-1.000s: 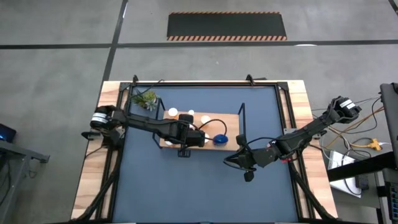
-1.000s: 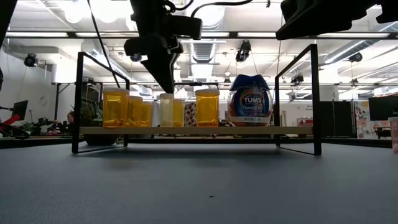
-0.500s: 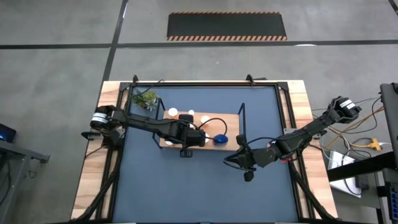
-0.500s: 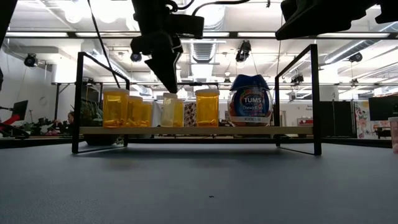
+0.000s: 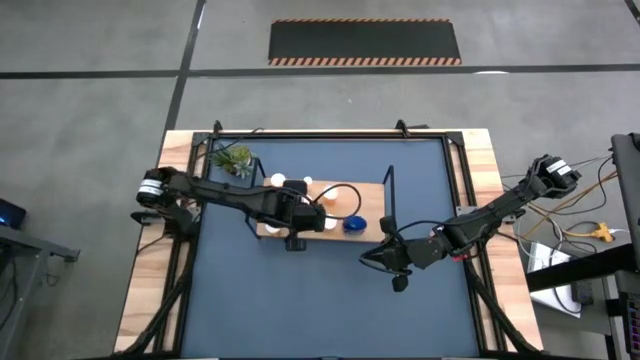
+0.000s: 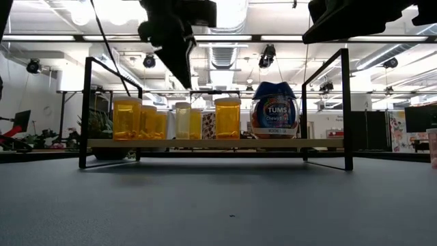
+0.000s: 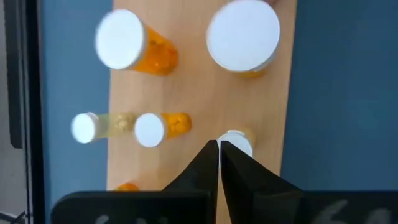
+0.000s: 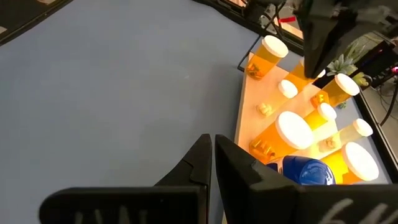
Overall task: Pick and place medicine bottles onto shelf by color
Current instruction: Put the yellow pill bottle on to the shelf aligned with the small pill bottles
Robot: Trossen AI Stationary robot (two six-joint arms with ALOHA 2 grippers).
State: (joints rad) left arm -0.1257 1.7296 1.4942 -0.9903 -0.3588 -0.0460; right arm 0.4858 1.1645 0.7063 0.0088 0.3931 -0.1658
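High view: left gripper (image 5: 322, 212) sits over the shelf (image 5: 270, 229), fingers pinched together, holding nothing. Right gripper (image 5: 368, 259) waits over the blue mat (image 5: 300, 300) just right of the shelf, also clamped empty. White caps of the medicine bottles (image 5: 278, 181) show on the board, blue bottle (image 5: 353, 223) at its right end. Green plant (image 5: 236, 157) at far left corner.

Low view: bottles stand upright in a row on the shelf, orange ones to the left, a pale one (image 6: 182, 120) mid-row, blue bottle at right. Left gripper's tip hangs above the row, touching none.

Left wrist view: closed fingers (image 7: 210, 163) point down at the board; five white caps visible, one small bottle (image 7: 236, 142) just beside the tip.

Right wrist view: closed fingers (image 8: 202, 154) over the mat, shelf and bottles beyond.

Handling, judged: bottles look light, rigid plastic, smooth, so slippery and easy to tip; neighbours stand close. Best hold is across the round body just below the cap, jaws coming from above. Blue one is wider and probably heavier, so it needs a wide grip.
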